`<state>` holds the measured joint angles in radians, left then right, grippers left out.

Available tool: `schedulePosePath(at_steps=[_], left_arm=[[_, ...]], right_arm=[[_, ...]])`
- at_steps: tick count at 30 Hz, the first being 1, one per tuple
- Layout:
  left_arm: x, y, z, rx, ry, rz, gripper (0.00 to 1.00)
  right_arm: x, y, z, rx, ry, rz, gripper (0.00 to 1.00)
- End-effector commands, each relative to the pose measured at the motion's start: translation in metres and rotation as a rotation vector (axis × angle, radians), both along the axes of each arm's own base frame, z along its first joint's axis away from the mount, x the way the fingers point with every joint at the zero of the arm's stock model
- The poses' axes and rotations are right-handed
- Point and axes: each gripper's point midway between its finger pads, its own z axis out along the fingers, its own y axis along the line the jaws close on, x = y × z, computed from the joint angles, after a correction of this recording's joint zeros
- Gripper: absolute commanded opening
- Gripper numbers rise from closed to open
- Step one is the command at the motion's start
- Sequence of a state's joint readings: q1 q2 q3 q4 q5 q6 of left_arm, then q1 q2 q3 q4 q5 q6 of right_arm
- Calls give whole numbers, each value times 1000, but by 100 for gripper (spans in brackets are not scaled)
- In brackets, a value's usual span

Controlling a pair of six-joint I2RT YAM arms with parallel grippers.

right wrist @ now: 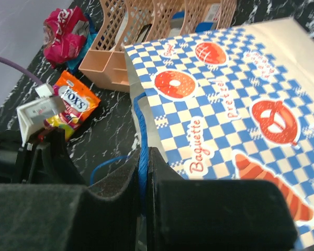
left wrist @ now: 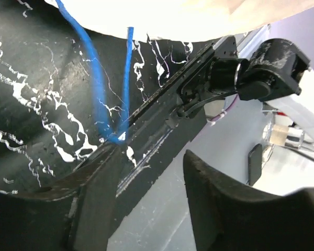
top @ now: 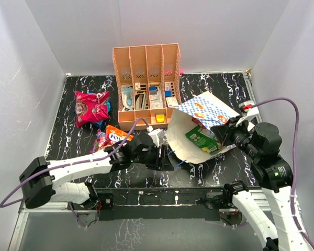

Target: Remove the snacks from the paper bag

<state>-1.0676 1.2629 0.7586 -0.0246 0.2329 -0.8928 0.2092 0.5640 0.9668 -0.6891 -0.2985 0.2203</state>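
The paper bag (top: 206,112) lies tilted at centre right, its cream mouth facing the near left. A green snack (top: 201,140) shows inside it. My right gripper (top: 225,133) is shut on the bag's blue cord handle (right wrist: 141,125), beside the patterned bag wall (right wrist: 225,104). My left gripper (top: 165,157) is open and empty at the bag's mouth. In the left wrist view the other blue cord handle (left wrist: 97,78) hangs just ahead of its left finger (left wrist: 102,172). An orange FOX'S snack (top: 115,134) and pink and red snacks (top: 90,107) lie on the table to the left.
The orange slotted organizer (top: 146,83) stands at the back centre, right behind the bag. A purple-pink packet (top: 100,141) lies next to the FOX'S one. White walls close in the black marbled table (top: 73,136). The table's near edge (left wrist: 162,104) is close under the left gripper.
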Motion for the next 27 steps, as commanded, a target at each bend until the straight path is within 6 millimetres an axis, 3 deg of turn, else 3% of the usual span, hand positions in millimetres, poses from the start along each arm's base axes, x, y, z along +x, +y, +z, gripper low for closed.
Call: schedulePosePath(at_steps=[1, 5, 8, 15, 22, 27], left_arm=[[4, 23, 30, 5, -169, -18, 57], [5, 39, 55, 31, -282, -62, 76], [6, 40, 82, -7, -370, -108, 79], [-5, 15, 116, -178, -457, -237, 88], [0, -7, 127, -328, -677, -247, 81], [-2, -35, 133, -359, -925, -313, 75]], right_arm=[[-28, 0, -4, 158, 136, -57, 8], [-46, -15, -8, 244, 192, -181, 8], [-50, -24, -12, 288, 184, -249, 8], [-51, -22, -31, 301, 233, -259, 7], [-33, -5, 12, 309, 141, -149, 8], [-14, -10, 39, 215, 86, -159, 8]])
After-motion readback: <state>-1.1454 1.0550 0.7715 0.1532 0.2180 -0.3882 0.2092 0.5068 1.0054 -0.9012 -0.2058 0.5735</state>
